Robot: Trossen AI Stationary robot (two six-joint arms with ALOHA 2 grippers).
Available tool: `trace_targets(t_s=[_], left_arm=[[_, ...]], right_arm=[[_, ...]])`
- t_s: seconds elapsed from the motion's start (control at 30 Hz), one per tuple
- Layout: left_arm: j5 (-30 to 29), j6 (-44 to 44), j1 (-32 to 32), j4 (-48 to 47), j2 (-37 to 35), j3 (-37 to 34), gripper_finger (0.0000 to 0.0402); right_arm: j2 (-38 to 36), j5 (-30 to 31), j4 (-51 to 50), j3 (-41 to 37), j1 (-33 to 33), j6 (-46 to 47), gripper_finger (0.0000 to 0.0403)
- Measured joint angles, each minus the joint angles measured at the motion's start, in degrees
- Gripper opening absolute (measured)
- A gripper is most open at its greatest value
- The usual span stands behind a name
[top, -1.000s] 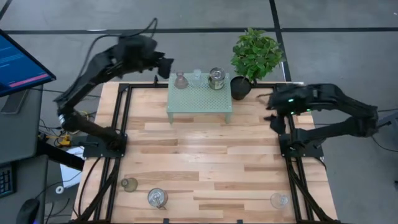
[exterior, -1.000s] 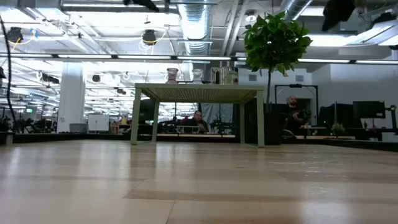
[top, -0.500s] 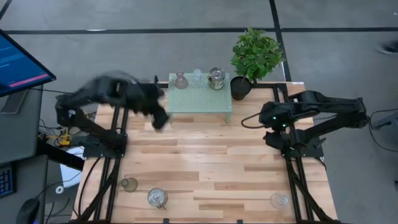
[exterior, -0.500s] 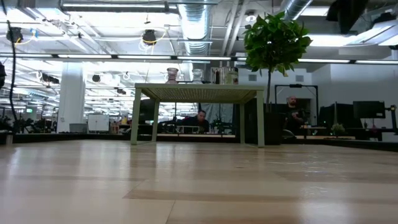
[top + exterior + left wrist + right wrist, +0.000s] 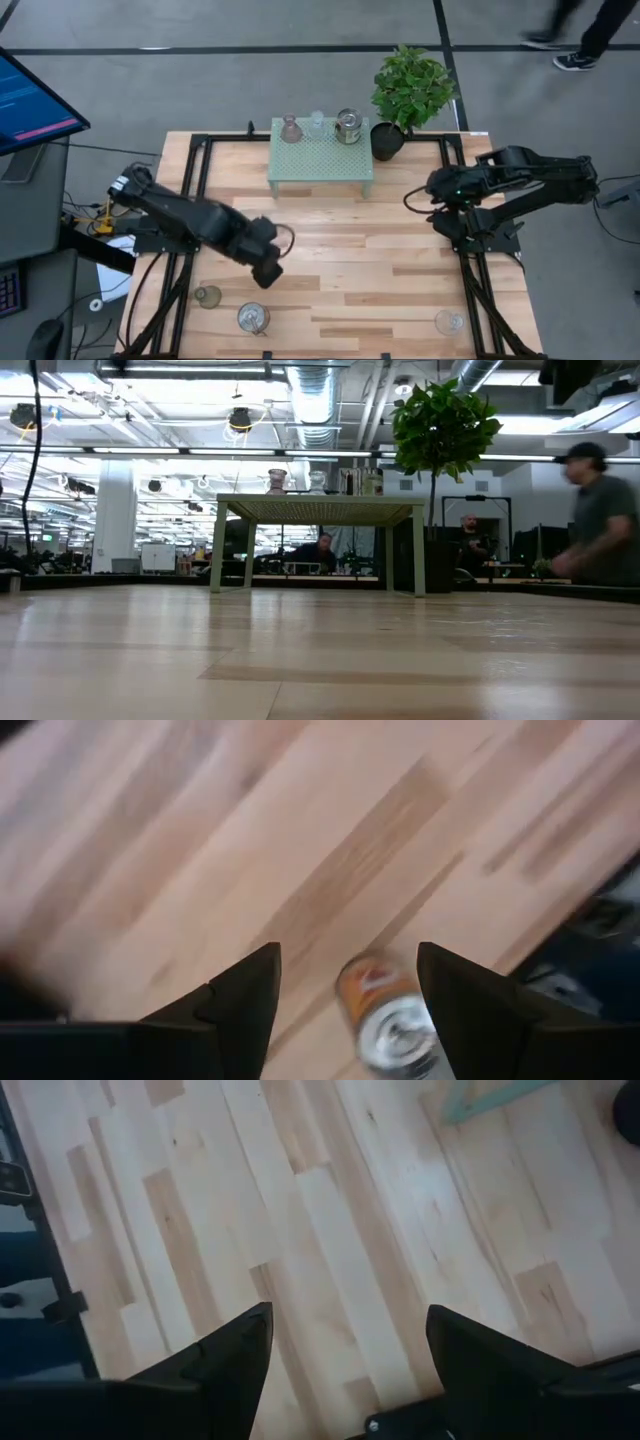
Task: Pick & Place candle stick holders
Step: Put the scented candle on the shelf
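A mint-green perforated stand (image 5: 321,160) at the table's far side carries a pinkish glass holder (image 5: 290,129), a clear glass holder (image 5: 317,124) and a silvery holder (image 5: 347,127); they also show on the stand in the low view (image 5: 318,481). Near the front edge stand a greenish glass holder (image 5: 208,296), a silvery holder (image 5: 252,318) and, at the right, a clear glass holder (image 5: 449,321). My left gripper (image 5: 267,276) is open and empty, just beyond the front silvery holder (image 5: 395,1025). My right gripper (image 5: 438,190) is open and empty over the table's right side.
A black pot (image 5: 387,140) with a green plant stands right of the stand. Black rails (image 5: 190,190) run along both table sides. Bare wood lies between the stand and the front holders. A person (image 5: 600,520) walks behind the table.
My left gripper has swung from beside the stand's far left corner toward the table's near edge and down, ending close to the front silvery holder. It stays empty. No holder has moved.
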Motion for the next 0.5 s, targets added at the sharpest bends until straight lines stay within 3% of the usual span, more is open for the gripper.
trace_targets(t_s=[0.17,0.5], left_arm=[[5.0,-5.9,-2.6,1.9,-1.4,-9.2,0.0235],[9.4,-7.7,-4.1,19.9,-9.7,-25.4,0.0234]], right_arm=[[0.0,1.3,0.0,0.0,0.0,-1.8,0.0255],[0.0,1.7,0.0,0.0,0.0,-1.9,0.0255]])
